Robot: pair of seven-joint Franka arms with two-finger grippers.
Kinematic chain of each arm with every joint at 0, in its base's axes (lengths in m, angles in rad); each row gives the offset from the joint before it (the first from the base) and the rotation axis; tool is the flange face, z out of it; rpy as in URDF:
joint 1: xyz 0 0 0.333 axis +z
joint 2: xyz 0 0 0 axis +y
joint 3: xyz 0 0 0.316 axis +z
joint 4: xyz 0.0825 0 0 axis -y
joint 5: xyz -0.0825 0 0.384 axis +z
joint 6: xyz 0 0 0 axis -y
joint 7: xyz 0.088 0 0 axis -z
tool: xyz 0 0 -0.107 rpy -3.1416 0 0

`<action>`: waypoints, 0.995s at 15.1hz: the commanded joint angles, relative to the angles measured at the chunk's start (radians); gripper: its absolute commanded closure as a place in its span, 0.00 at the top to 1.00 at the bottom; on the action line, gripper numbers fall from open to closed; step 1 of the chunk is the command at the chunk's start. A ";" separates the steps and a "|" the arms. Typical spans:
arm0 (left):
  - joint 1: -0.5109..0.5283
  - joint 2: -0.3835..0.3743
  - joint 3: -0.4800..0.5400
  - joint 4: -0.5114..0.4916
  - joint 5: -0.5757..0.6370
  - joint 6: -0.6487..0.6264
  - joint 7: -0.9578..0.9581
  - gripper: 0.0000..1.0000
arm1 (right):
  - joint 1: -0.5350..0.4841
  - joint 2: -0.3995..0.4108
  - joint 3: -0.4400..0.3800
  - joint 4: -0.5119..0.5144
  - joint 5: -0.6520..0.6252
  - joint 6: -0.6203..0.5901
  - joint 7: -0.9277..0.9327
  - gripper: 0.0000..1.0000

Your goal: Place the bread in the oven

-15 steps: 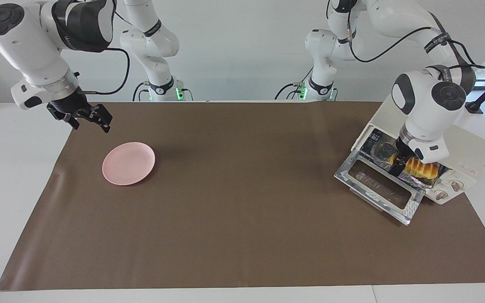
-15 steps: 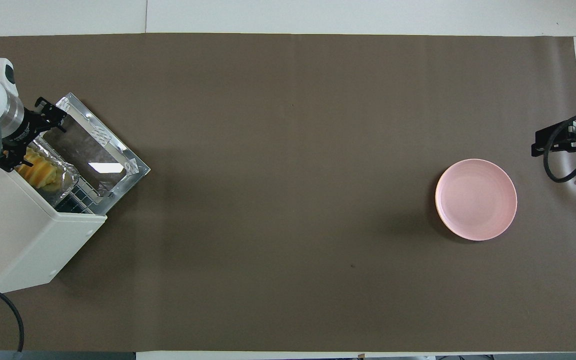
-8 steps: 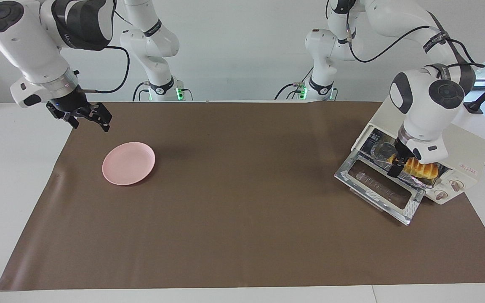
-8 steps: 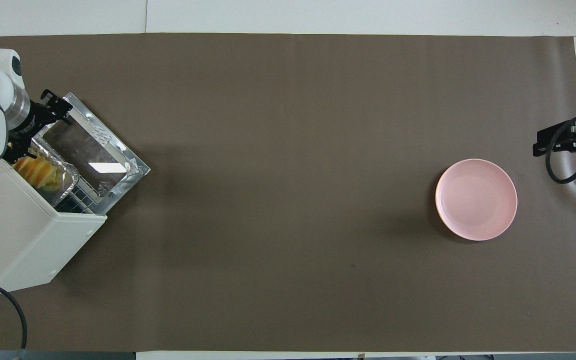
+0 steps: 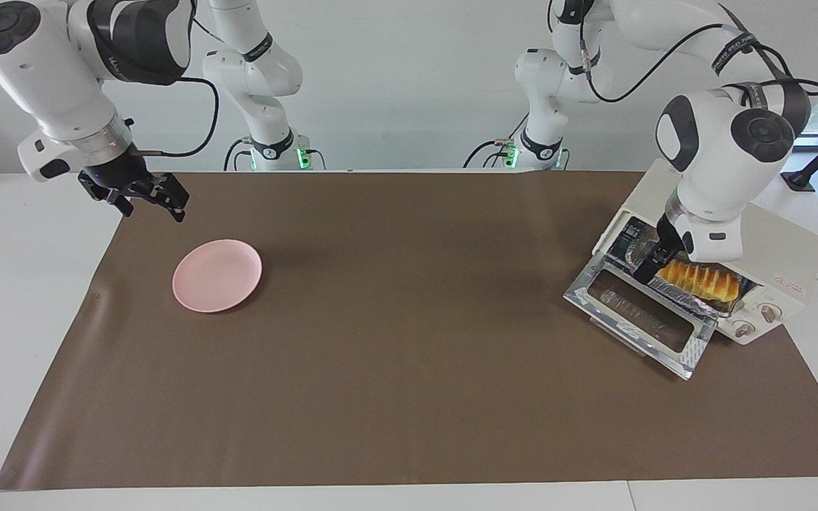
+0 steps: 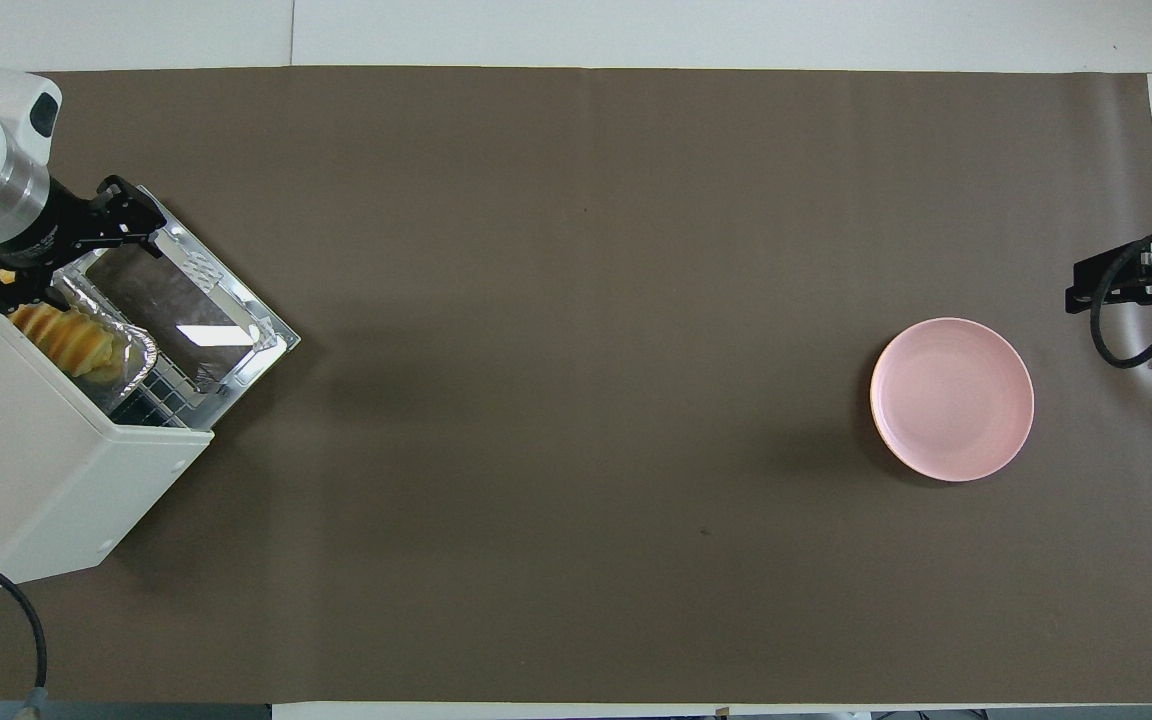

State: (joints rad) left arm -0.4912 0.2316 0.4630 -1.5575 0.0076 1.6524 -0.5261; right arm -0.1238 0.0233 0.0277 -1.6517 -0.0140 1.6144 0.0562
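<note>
Bread (image 5: 700, 281) now lies on the foil tray (image 5: 689, 298) on the oven (image 5: 771, 262) rack, at the mouth, not fully inside; oven door (image 5: 640, 323) down flat, open. Left gripper (image 5: 654, 266) w/ jaws apart, holding nothing, sits just above the bread's end at its 10 o'clock. Right gripper (image 5: 145, 200) waits, jaws apart and empty, over the mat edge at approx 11 o'clock of the pink plate (image 5: 216, 275). Judged: placing basically done; left to do — tray pushed in deeper, door shut.

The ridged golden bread (image 5: 701, 281) lies inside the cream-white oven (image 5: 785, 252), whose glass door hangs open.
</note>
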 commanded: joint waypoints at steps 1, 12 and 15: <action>0.000 -0.073 0.003 -0.012 -0.018 -0.092 0.197 1.00 | -0.011 -0.025 0.009 -0.027 0.017 0.005 0.008 1.00; 0.374 -0.325 -0.440 -0.168 -0.017 -0.194 0.544 1.00 | -0.011 -0.025 0.009 -0.027 0.017 0.005 0.008 1.00; 0.372 -0.316 -0.449 -0.151 -0.009 -0.171 0.558 1.00 | -0.011 -0.025 0.009 -0.027 0.017 0.005 0.008 1.00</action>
State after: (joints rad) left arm -0.1377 -0.0731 0.0373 -1.6938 0.0040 1.4598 0.0035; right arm -0.1238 0.0233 0.0277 -1.6517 -0.0140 1.6144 0.0562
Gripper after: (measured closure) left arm 0.000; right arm 0.000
